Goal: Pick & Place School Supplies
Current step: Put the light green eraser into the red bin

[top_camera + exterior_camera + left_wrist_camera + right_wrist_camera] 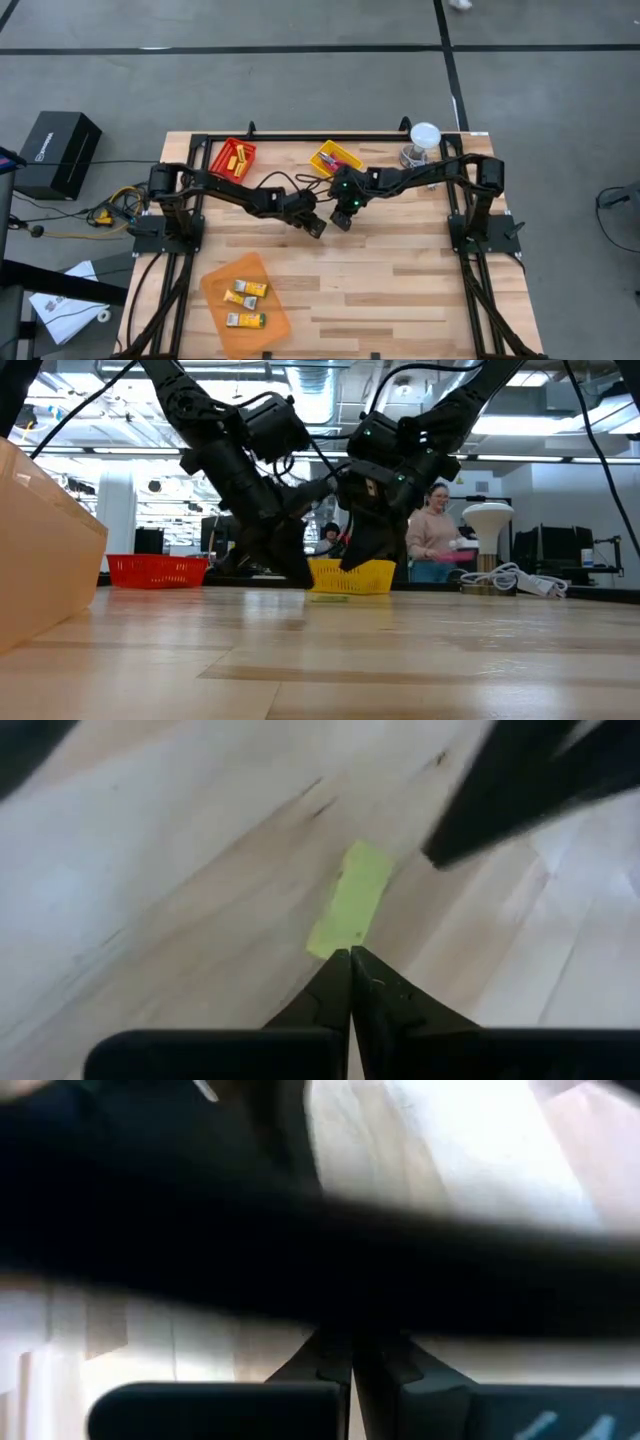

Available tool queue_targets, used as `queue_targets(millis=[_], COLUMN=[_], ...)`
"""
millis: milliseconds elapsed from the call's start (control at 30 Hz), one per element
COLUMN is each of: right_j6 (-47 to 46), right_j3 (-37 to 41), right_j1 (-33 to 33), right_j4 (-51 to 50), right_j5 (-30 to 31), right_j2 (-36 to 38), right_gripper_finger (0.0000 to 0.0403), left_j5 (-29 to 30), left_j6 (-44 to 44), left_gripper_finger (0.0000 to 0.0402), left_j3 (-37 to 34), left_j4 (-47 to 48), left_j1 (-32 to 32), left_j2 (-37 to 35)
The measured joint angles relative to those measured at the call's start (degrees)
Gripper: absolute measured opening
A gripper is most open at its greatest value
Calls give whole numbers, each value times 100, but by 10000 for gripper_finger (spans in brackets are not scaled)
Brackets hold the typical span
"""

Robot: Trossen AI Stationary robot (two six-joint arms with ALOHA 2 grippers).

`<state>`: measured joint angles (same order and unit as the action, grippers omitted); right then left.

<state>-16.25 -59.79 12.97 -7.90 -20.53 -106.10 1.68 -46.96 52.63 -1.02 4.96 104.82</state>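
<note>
On the wooden table (400,270) we list three trays: a red tray (232,158) at the far side holding yellow sticks (238,159), a yellow tray (335,159) beside it holding pink-handled tools (333,160), and an orange tray (246,297) at the near side holding three yellow-and-white packs (245,304). One item lies loose: a small yellow-green piece (352,910) flat on the bare wood, just ahead of the left gripper (350,960), near the table's middle. Both arms meet there. The left gripper points down at the piece with its fingers pressed together and nothing between them; the right gripper (350,1342) hangs just beside it, fingers likewise closed and empty, its own view mostly blocked by the other arm. A white lamp (424,140) stands at the far right corner, and a person (433,530) shows in the room beyond. We judge the step in hand to be the approach to the loose piece, no grasp yet made. We judge the next move calls for the left gripper to draw back to the left, away from the piece, while the right gripper stays at it.
</note>
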Motion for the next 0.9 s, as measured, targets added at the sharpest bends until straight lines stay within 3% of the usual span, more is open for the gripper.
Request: queue_targets(millis=[233,433,900], right_j6=[60,-29,-87], right_j3=[17,2,7], right_j1=[40,-70,23], right_j4=[-87,57,137], right_j5=[-29,-41,-21], right_j2=[-291,-481,-490], right_gripper_finger=[0,0,0], left_j5=[7,487,249], left_j6=[2,251,424], left_gripper_finger=[0,0,0], left_j3=[-25,-24,-650], left_j4=[69,690,1013], left_j1=[45,175,338], left_j2=[-526,-1307,-2470])
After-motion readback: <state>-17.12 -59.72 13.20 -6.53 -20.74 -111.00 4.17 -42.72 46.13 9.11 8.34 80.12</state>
